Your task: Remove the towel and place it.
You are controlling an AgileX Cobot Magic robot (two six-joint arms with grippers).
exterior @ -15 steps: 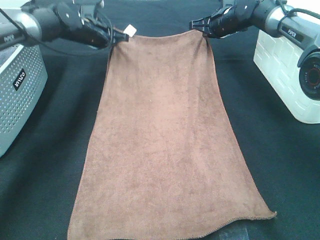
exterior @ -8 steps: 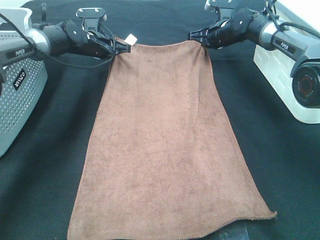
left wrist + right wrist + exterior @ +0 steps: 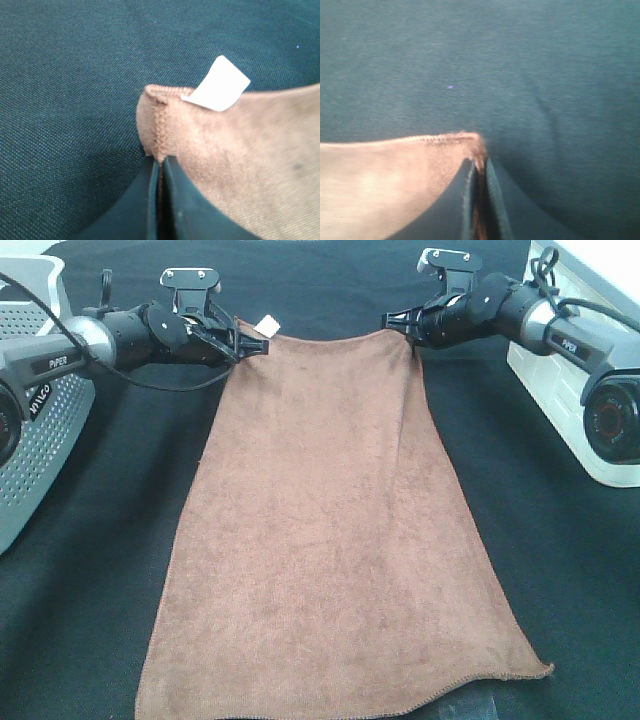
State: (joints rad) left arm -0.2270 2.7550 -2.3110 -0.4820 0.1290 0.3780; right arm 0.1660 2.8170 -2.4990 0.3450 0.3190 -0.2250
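Note:
The brown towel (image 3: 330, 530) is stretched lengthwise, its far short edge held up by both grippers and its near end lying on the black table cloth (image 3: 560, 570). My left gripper (image 3: 256, 344) is shut on the far left corner, next to the small white tag (image 3: 266, 324). My right gripper (image 3: 392, 322) is shut on the far right corner. In the left wrist view the gripper (image 3: 161, 167) pinches the stitched hem (image 3: 160, 132) below the tag (image 3: 218, 84). In the right wrist view the gripper (image 3: 480, 172) pinches the towel corner (image 3: 420, 165).
A grey perforated box (image 3: 35, 440) stands at the left edge. A white box (image 3: 570, 370) stands at the right edge. A small dark patch (image 3: 478, 707) shows at the near edge by the towel's hem.
Both grippers have come down and a little toward the near side with the towel's far edge. The far edge now sits lower and the towel lies flatter.

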